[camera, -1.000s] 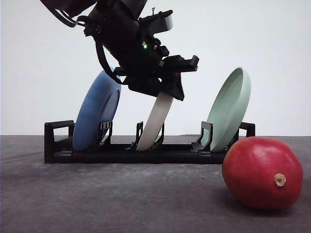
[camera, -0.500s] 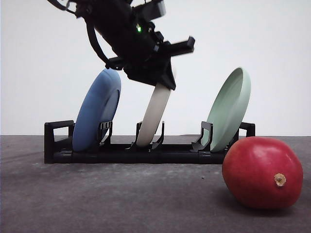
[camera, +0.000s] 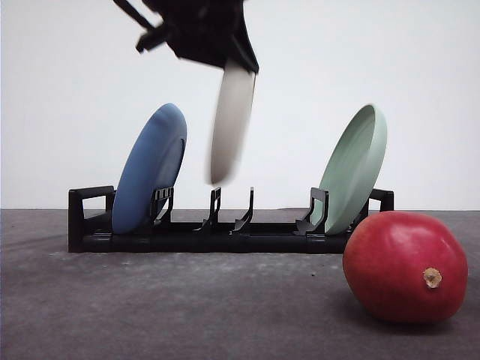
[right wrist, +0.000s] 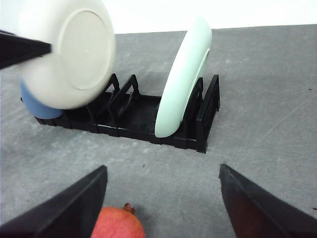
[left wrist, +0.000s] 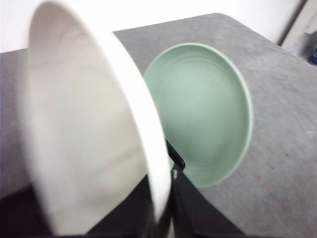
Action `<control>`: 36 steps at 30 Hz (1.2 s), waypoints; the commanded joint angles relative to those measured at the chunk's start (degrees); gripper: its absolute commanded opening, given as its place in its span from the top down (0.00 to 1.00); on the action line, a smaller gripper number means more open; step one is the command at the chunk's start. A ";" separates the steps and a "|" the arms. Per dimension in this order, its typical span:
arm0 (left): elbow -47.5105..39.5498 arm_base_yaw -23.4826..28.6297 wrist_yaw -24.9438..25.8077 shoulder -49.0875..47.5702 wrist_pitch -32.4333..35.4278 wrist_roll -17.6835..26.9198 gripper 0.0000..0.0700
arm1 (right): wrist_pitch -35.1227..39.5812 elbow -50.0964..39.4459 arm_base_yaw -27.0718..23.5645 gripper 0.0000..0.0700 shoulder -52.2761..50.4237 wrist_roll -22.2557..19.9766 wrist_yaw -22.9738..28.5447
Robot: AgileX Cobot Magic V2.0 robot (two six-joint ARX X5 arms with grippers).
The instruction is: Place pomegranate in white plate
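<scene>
The white plate (camera: 232, 124) hangs on edge above the rack's middle slot, clear of it, with my left gripper (camera: 238, 66) shut on its upper rim. The left wrist view has the plate (left wrist: 84, 134) close up, its rim pinched at the left gripper (left wrist: 161, 218). The glossy red pomegranate (camera: 405, 266) lies on the table at the front right, apart from the rack. My right gripper (right wrist: 163, 213) is open and hovers high up on the near side of the pomegranate (right wrist: 116, 224), facing the rack and the white plate (right wrist: 72, 54).
A black dish rack (camera: 225, 240) stands across the table's middle. A blue plate (camera: 150, 169) leans in its left slot and a pale green plate (camera: 352, 169) in its right slot. Open grey table lies in front of the rack.
My left gripper has risen with the white plate, pulling it up out of the rack's middle slot. The pomegranate and the other plates have not moved.
</scene>
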 commanded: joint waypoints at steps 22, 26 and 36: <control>-19.61 -3.72 9.71 -25.44 7.26 -4.63 0.99 | 0.37 1.03 0.17 0.35 0.13 0.20 -0.02; -27.76 -3.73 10.05 -29.90 15.26 -6.21 0.99 | 0.36 1.03 0.17 0.35 0.13 0.20 -0.02; -34.34 -5.74 11.17 -31.24 10.65 7.02 0.99 | 0.31 1.03 0.17 0.35 0.13 0.23 -0.04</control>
